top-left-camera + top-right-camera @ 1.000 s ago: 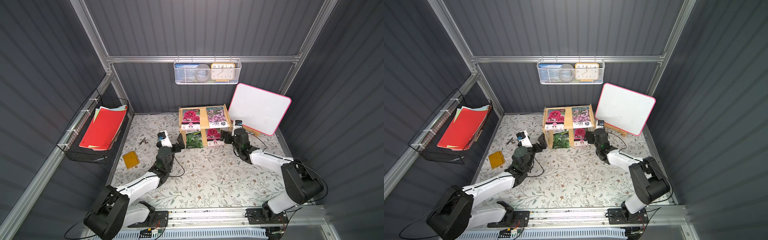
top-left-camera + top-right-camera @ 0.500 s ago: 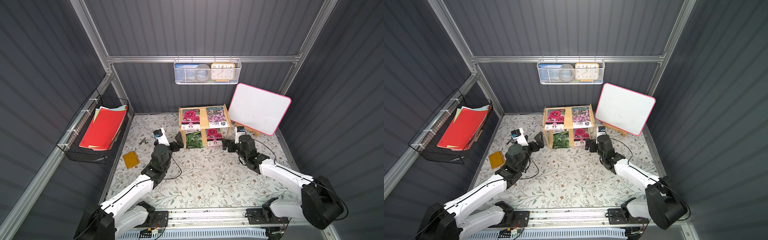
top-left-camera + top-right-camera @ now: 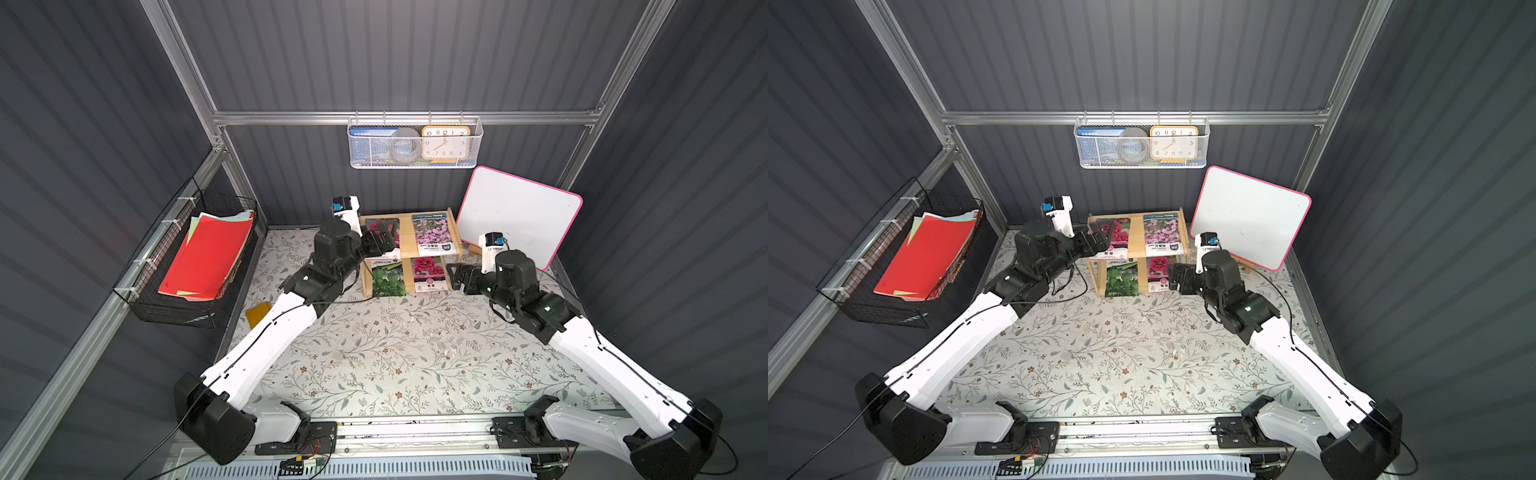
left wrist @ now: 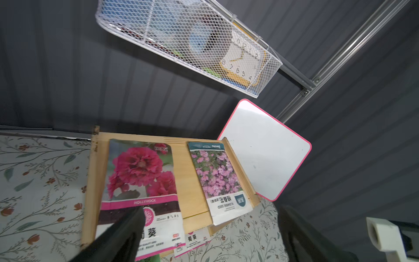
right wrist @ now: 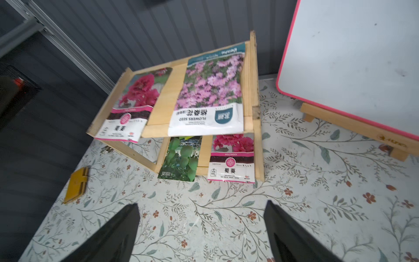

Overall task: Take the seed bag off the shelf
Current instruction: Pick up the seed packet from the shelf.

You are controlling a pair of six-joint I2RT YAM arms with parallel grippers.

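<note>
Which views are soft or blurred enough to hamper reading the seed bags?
Both top views: evenly lit, sharp, but bag print too small. Left wrist view: hollyhock seed bag legible; the near finger is a dark blur. Right wrist view: slightly soft, print readable.

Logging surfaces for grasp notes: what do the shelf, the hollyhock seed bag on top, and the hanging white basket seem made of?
Shelf: pale wood, matte, with visible grain and layered edges. Hollyhock seed bag: thin printed paper or film, faintly glossy; unclear which. White basket: likely white-coated metal mesh, judging by diamond openings and wire rim.
</note>
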